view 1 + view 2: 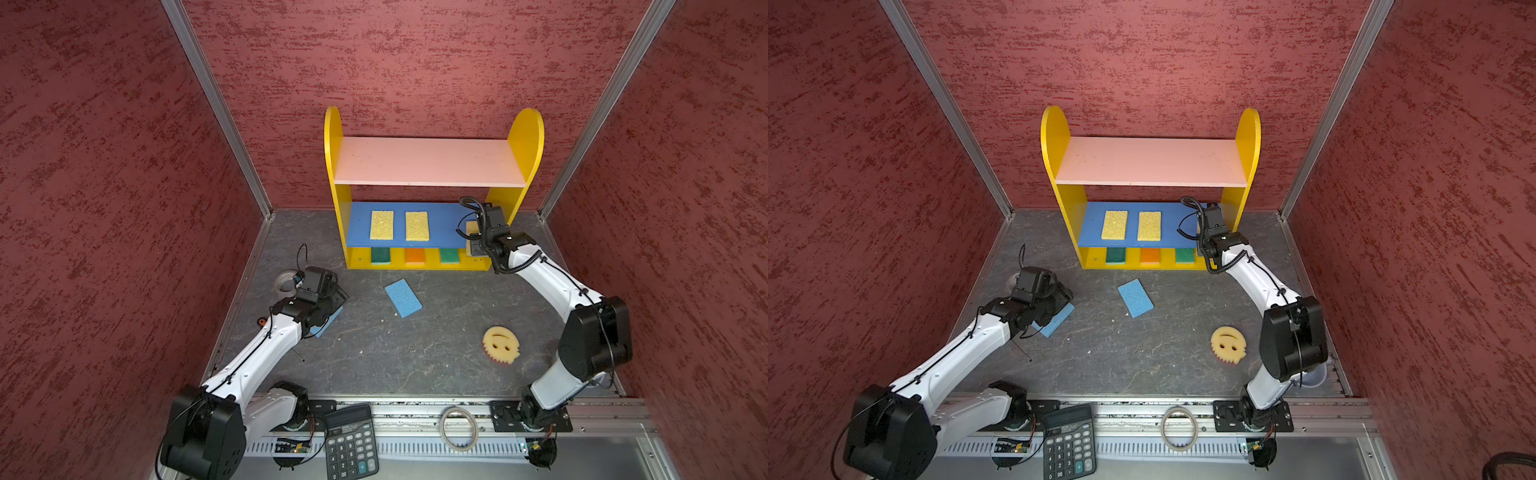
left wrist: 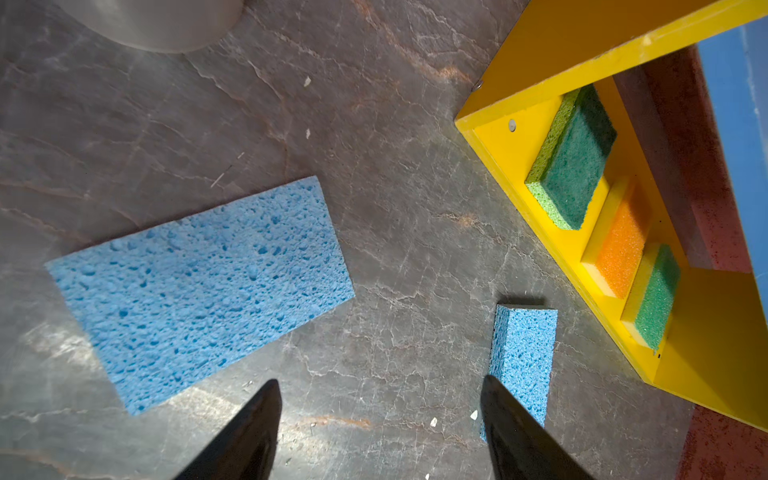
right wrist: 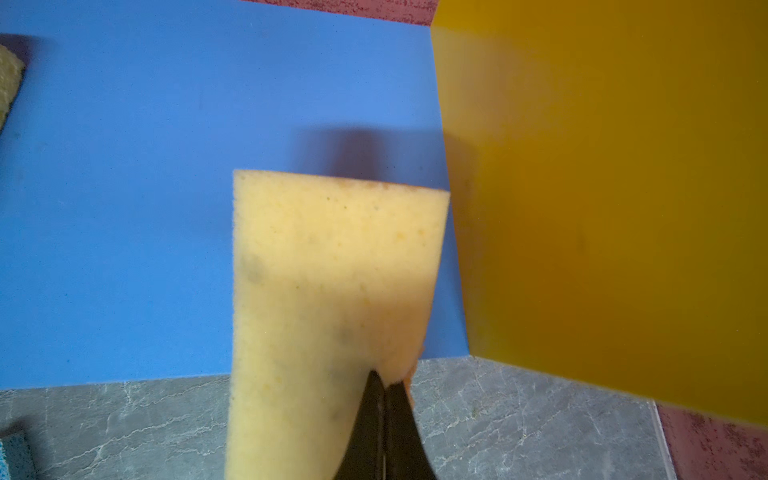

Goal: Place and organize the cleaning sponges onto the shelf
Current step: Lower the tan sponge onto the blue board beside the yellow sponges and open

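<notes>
With right gripper (image 3: 380, 384) pinched shut on tan sponge (image 3: 328, 266) (corner only), lay flat on blue board (image 3: 145, 187) ahead of fingers (image 3: 401, 432).

We see a shelf (image 1: 332, 137) with yellow sides and base, a pink top board (image 1: 428, 160) and a blue middle board (image 1: 442, 226). We count two speckled yellow sponges (image 1: 382, 225) (image 1: 417, 225), one pale tan sponge (image 3: 332, 270), two green-topped sponges (image 1: 380, 255) (image 1: 449, 254), one orange-topped sponge (image 1: 414, 255), two blue sponges (image 1: 402, 297) (image 1: 328, 323) and a yellow smiley sponge (image 1: 501, 344) with a pink underside. The tabletop (image 1: 395, 357) is dark grey with pale veins, the walls (image 1: 415, 54) mottled red.
</notes>
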Robot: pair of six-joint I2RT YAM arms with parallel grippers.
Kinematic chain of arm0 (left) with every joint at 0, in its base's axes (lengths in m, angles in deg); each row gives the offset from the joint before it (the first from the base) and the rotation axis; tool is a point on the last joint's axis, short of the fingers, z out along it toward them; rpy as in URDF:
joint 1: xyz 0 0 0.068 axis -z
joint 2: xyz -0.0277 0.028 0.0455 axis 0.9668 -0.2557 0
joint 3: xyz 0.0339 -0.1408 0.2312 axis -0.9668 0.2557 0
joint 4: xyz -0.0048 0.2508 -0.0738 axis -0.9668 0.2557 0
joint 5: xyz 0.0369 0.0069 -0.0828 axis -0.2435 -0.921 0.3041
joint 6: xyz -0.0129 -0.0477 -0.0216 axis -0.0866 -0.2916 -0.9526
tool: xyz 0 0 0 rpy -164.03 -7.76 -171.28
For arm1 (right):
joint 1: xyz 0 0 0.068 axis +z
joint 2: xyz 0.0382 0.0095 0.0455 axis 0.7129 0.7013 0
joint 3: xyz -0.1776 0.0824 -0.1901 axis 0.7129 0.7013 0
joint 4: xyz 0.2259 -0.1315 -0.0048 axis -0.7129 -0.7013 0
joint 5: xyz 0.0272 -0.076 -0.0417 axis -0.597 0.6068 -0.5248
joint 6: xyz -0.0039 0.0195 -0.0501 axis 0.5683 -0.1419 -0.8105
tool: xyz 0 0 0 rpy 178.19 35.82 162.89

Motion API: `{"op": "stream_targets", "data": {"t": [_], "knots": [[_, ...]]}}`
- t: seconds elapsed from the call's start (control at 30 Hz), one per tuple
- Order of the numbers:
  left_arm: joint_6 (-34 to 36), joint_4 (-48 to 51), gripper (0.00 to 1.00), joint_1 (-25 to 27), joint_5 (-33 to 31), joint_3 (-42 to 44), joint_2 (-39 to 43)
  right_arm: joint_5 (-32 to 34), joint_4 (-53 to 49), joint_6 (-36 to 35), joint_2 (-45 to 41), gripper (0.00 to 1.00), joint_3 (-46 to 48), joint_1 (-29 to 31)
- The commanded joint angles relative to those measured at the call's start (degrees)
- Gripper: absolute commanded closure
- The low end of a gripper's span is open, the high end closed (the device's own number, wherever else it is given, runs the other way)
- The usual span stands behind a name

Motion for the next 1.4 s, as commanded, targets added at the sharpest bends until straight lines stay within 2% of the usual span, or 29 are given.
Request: {"op": "stream_targets", "data": {"t": [0.0,0.13,0.4,0.6,0.87,1.13,1.23,1.37], "knots": [[1.11,-2.3,0.25,-0.34,0.59,-0.36,-0.04,-2.33,-0.23,1.04,-1.13,0.99,-0.87,-0.36],[1.33,-2.17,0.25,-0.69,0.61,-0.79,-0.13,-6.91,1.98,2.48,-0.08,0.99,-1.76,-0.36],[1.11,-1.98,0.25,-0.8,0.53,-0.55,-0.55,-11.29,4.87,3.82,3.8,1.0,-6.26,-0.36],[0.75,-2.37,0.25,-0.98,0.78,-0.61,-2.01,-12.06,6.79,3.6,7.36,1.0,-8.78,-0.36],[0.7,-2.92,0.25,-1.02,1.13,-1.58,-4.75,-12.55,4.55,0.47,12.14,0.99,-12.48,-0.36],[1.07,-2.68,0.26,-0.99,1.66,-3.13,-7.15,-9.84,4.6,-2.02,13.67,0.86,-13.76,-0.36],[1.11,-2.63,0.26,-0.98,1.69,-3.34,-7.33,-9.69,5.0,-2.07,13.67,0.73,-13.76,-0.36],[1.09,-2.58,0.26,-1.03,1.66,-3.38,-7.33,-9.41,5.18,-2.02,13.6,0.7,-14.03,-0.36]]}}
